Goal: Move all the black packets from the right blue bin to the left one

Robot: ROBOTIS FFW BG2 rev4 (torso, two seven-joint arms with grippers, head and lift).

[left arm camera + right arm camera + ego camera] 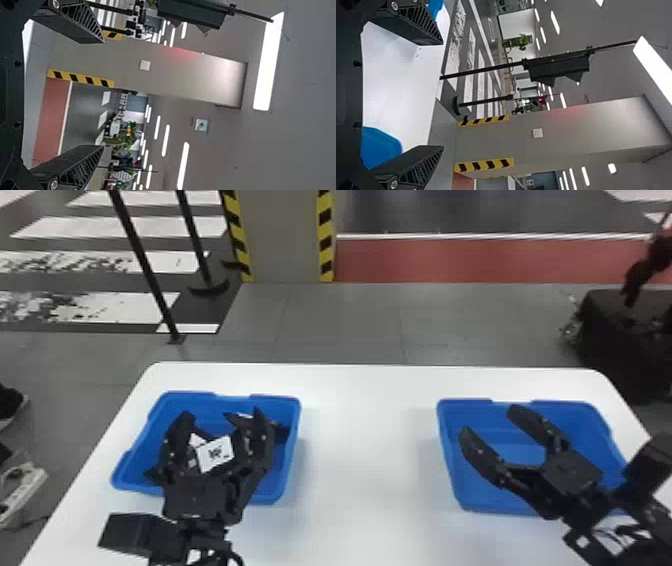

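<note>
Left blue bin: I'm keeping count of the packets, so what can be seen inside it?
Near the bin's right wall lies a dark item. The left gripper covers much of the middle; anything behind it cannot be seen.

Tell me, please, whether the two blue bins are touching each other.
Apart: the head view shows white table between the left bin and the right bin.

Two blue bins, a left bin [200, 404] and a right bin [517, 445]; one counter [365, 450]; two claws, the left claw [222, 413] and the right claw [490, 419], with two fingers [479, 454] each; one pillar [282, 235]; two striped strips [325, 235]; two black posts [142, 260]; black packets [281, 433], too hidden to count
</note>
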